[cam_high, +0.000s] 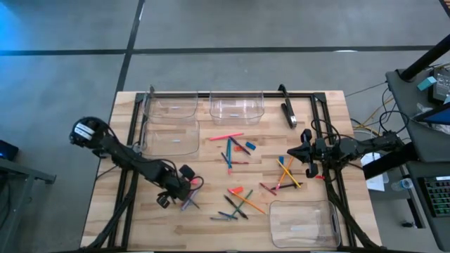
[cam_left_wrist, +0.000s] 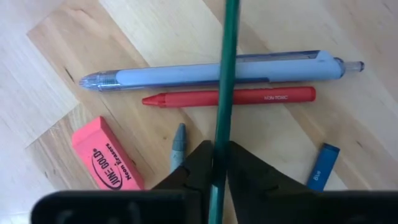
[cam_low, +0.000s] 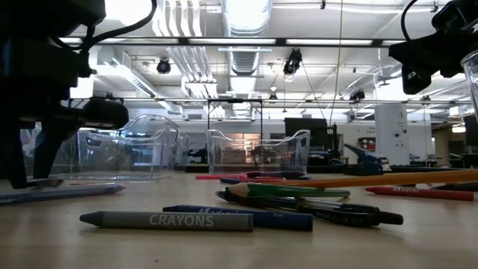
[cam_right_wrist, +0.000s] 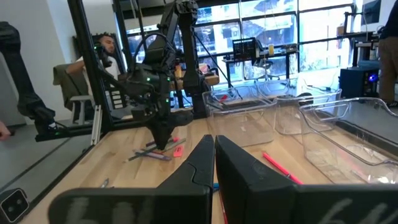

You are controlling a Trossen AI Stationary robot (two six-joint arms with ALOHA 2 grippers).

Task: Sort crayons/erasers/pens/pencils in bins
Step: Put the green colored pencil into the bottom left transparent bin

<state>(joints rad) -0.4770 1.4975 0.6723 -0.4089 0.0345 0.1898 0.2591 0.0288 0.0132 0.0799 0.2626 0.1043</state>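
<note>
My left gripper [cam_left_wrist: 217, 152] stands near the table's front left [cam_high: 181, 191], pointing steeply down, shut on a thin green pencil [cam_left_wrist: 225, 74]. Under it on the wood lie a light blue pen [cam_left_wrist: 217, 73], a red crayon [cam_left_wrist: 249, 97], a pink eraser [cam_left_wrist: 106, 155], a grey crayon tip [cam_left_wrist: 179, 144] and a blue crayon's end. Four clear bins show: two at the far edge [cam_high: 172, 105] [cam_high: 237, 105], one behind my left arm [cam_high: 171, 138], one at the near right [cam_high: 302, 221]. My right gripper [cam_right_wrist: 214, 146] waits shut and level at the table's right [cam_high: 307, 151]. My left gripper pinches the green pencil's shaft [cam_left_wrist: 219, 138] between its two fingers [cam_left_wrist: 198, 163]. The fingers come from above, slanting down. The pencil runs out past the fingertips and crosses over the blue pen and the red crayon; whether it is lifted clear I cannot tell.
Loose crayons, pens and pencils lie scattered mid-table [cam_high: 232, 151], [cam_high: 239, 200] and toward the right [cam_high: 285, 176]. A grey crayon [cam_low: 168, 220] lies nearest the front edge. A black tool [cam_high: 288, 112] sits at the far right. A person [cam_right_wrist: 102, 50] sits beyond the table.
</note>
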